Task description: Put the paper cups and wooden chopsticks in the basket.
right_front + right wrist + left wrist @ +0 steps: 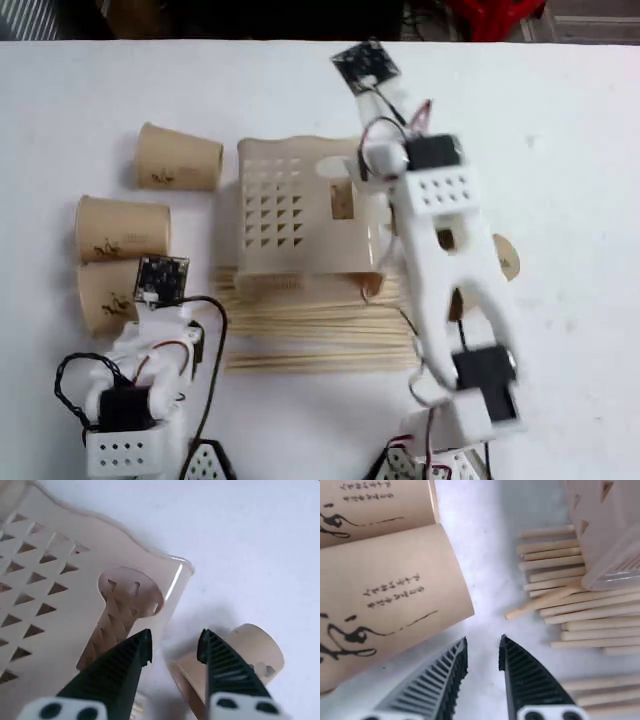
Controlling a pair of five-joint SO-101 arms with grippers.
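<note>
While paper cups (180,160) and wooden chopsticks (320,325) lie on the desk (560,120), the basket (290,210) appears unloaded. Fingers of the left gripper (482,645) and right gripper (175,640) are released, empty.

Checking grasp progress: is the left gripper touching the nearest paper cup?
Apart. Left wrist view shows bare table between the left gripper and the paper cup.

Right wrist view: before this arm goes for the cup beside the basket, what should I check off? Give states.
1. Right end effector open: ok.
2. Paper cup on its side beside the basket: ok.
3. Cup centred between the fingers: not ok; they frame the gap between basket and cup.
4. Cup touching the basket wall: cannot tell.
5. Left end effector away from this side, open by another cup: ok.
</note>
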